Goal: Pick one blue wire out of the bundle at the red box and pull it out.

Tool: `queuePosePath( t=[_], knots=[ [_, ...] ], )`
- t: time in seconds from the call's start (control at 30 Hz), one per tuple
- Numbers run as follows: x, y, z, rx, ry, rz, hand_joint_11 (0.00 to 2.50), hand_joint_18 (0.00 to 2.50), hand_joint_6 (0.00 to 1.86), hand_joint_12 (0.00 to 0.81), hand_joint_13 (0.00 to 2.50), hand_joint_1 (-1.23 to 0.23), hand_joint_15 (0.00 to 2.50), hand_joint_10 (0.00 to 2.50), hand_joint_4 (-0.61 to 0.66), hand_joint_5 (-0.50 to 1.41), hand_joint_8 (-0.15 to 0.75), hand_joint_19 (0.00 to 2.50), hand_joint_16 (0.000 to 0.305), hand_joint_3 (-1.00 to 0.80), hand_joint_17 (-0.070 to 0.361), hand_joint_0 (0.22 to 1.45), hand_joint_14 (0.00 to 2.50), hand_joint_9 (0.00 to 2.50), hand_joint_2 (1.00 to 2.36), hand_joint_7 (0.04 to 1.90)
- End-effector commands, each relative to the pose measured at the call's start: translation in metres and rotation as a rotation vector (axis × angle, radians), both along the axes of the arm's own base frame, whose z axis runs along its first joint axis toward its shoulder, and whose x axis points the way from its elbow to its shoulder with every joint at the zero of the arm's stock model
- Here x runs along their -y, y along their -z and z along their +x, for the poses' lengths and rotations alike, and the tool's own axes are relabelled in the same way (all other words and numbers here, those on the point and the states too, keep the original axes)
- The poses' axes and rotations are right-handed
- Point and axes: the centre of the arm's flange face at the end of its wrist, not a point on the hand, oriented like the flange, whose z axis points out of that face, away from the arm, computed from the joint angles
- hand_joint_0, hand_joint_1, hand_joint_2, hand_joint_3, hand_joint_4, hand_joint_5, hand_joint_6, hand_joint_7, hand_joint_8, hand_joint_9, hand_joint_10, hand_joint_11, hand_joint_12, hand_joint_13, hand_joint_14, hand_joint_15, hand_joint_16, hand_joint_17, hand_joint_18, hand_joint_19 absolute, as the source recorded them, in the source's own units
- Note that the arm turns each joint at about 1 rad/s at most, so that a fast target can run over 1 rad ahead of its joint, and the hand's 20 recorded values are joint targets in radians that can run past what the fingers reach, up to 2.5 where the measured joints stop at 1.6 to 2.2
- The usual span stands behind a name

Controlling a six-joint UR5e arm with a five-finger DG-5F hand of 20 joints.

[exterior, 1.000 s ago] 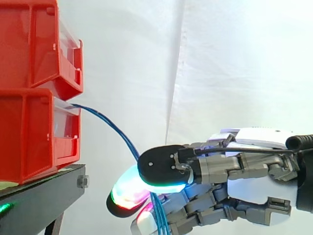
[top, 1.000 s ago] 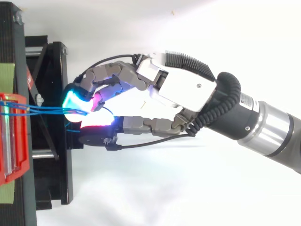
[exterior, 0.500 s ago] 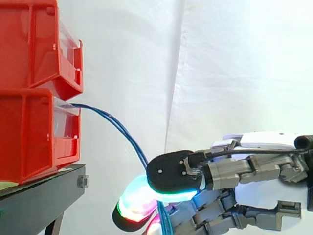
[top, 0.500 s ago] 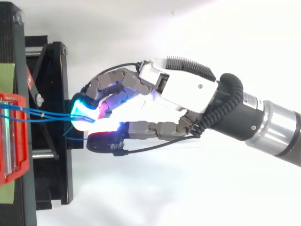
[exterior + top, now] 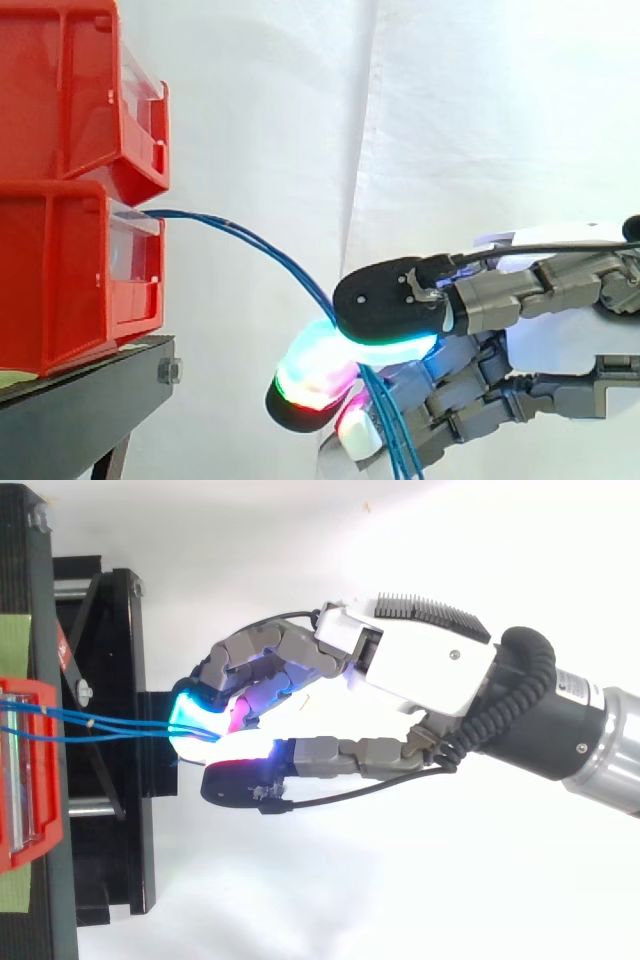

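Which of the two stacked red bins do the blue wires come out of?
The lower red bin: the blue wires leave its front top edge toward the hand. The upper red bin has none.

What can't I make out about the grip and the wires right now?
- How many wires the hand pinches: both views, its glowing pads cover the contact.
- Wires' loose ends: side view, cut off by the bottom edge.
- Their start in the red box: side view, hidden behind its front; top view, cut by the left edge.

hand (image 5: 420,675) moved away from red bin (image 5: 70,270) | blue wires (image 5: 250,240) drawn out further
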Motion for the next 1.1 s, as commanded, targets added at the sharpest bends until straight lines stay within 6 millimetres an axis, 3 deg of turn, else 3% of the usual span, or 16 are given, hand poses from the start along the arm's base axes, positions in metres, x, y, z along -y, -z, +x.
queuePosePath(
  t=[0.0,0.33,0.83,0.9,1.07],
  knots=[
    [0.001,-0.011,-0.005,-0.016,0.000,-0.002,0.48,0.48,0.88,0.427,0.66,-0.71,0.36,0.02,0.17,-0.12,0.320,0.47,0.072,-0.02,0.163,0.58,0.01,0.98,1.01,0.79],
    [0.002,-0.041,-0.017,-0.039,0.007,-0.006,0.47,0.48,0.87,0.433,0.66,-0.69,0.35,0.02,0.19,-0.11,0.324,0.48,0.075,-0.06,0.169,0.58,0.01,0.99,1.00,0.81],
    [0.000,-0.038,-0.023,-0.050,0.008,0.096,0.46,0.46,0.81,0.426,0.66,-0.64,0.35,0.02,0.16,-0.09,0.307,0.48,0.074,-0.11,0.165,0.58,0.01,1.02,1.01,0.92],
    [0.001,-0.037,-0.023,-0.050,0.009,0.111,0.58,0.46,0.85,0.421,0.66,-0.67,0.36,0.02,0.17,-0.11,0.297,0.48,0.072,-0.10,0.161,0.58,0.01,1.06,1.01,0.85],
    [0.000,-0.043,-0.021,-0.040,0.010,0.118,0.62,0.43,0.87,0.401,0.64,-0.73,0.38,0.02,0.18,-0.13,0.283,0.49,0.067,-0.11,0.150,0.59,0.02,1.01,1.01,0.79]
  ],
)
